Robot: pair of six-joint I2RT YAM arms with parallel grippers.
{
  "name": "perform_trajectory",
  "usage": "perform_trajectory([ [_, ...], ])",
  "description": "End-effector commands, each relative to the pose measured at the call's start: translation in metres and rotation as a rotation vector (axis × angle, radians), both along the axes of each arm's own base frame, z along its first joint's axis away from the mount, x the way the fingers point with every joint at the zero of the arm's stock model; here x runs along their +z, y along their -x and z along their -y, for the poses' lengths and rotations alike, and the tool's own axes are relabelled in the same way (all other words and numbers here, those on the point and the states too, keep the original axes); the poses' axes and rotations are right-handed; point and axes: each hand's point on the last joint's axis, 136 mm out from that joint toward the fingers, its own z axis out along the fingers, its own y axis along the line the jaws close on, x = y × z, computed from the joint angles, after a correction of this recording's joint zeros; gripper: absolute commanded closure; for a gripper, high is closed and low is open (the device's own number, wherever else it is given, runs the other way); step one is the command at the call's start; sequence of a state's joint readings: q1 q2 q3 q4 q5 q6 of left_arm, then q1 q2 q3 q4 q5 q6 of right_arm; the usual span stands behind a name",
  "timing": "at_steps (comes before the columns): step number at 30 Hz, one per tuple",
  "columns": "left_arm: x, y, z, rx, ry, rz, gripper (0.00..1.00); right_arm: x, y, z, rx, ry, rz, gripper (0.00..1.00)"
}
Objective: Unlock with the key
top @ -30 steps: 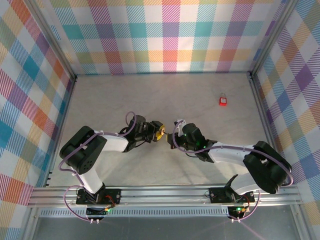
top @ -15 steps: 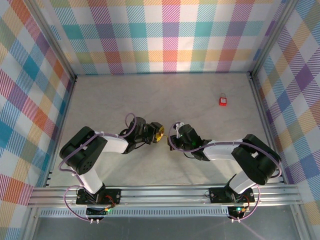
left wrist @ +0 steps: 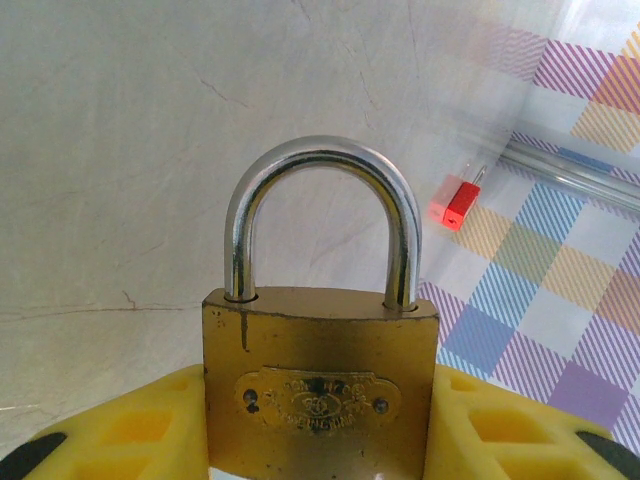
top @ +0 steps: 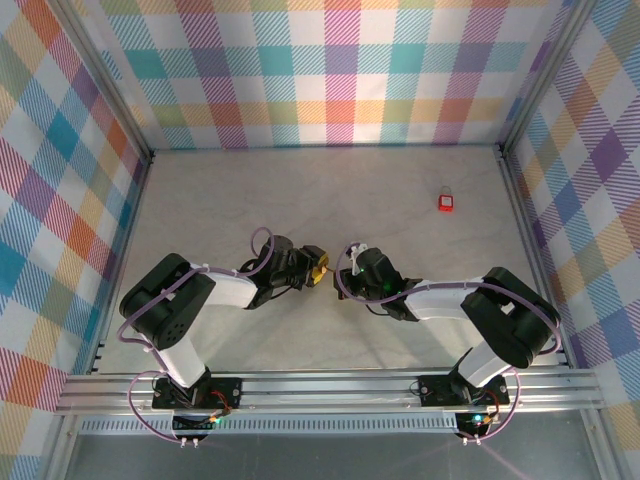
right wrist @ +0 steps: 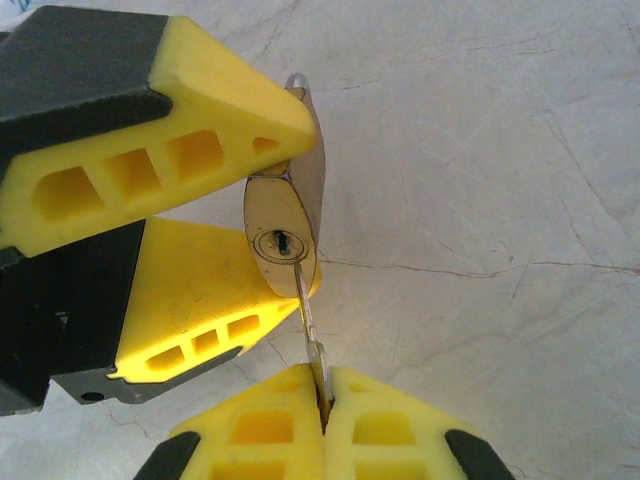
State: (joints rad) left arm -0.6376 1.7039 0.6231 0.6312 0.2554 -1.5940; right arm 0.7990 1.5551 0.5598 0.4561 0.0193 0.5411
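Observation:
My left gripper [left wrist: 320, 410] is shut on a brass padlock [left wrist: 320, 385], one yellow finger on each side of its body. The steel shackle [left wrist: 320, 200] sits closed in the body. In the top view this padlock [top: 319, 268] hangs between the two grippers at mid-table. My right gripper [right wrist: 322, 390] is shut on a thin silver key [right wrist: 312, 340], with the blade pointing at the padlock's underside [right wrist: 285, 245]. The blade tip touches that face just below the dark keyhole slot [right wrist: 280, 242]. In the top view my right gripper [top: 346, 272] sits just right of the padlock.
A small red padlock [top: 446, 201] lies on the pale table at the far right, also in the left wrist view [left wrist: 455, 203]. Checked walls and metal rails [top: 520, 200] enclose the table. The left gripper's yellow fingers [right wrist: 200, 120] crowd the space beside the key.
The right arm has shifted slightly and its gripper has moved down a little with the key, staying just right of the padlock. The left gripper has shifted the padlock slightly down.

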Motion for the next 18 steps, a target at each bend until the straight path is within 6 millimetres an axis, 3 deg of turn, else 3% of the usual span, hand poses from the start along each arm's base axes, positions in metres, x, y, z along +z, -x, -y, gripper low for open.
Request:
perform_trajectory([
  [1, 0.023, 0.001, 0.012, -0.024, 0.064, 0.062, 0.76, 0.019, -0.01, -0.011, -0.006, -0.054, 0.046, 1.0],
  [18, 0.006, 0.005, 0.011, -0.017, 0.039, 0.039, 0.78, 0.02, -0.011, -0.003, -0.036, -0.038, 0.056, 1.0],
])
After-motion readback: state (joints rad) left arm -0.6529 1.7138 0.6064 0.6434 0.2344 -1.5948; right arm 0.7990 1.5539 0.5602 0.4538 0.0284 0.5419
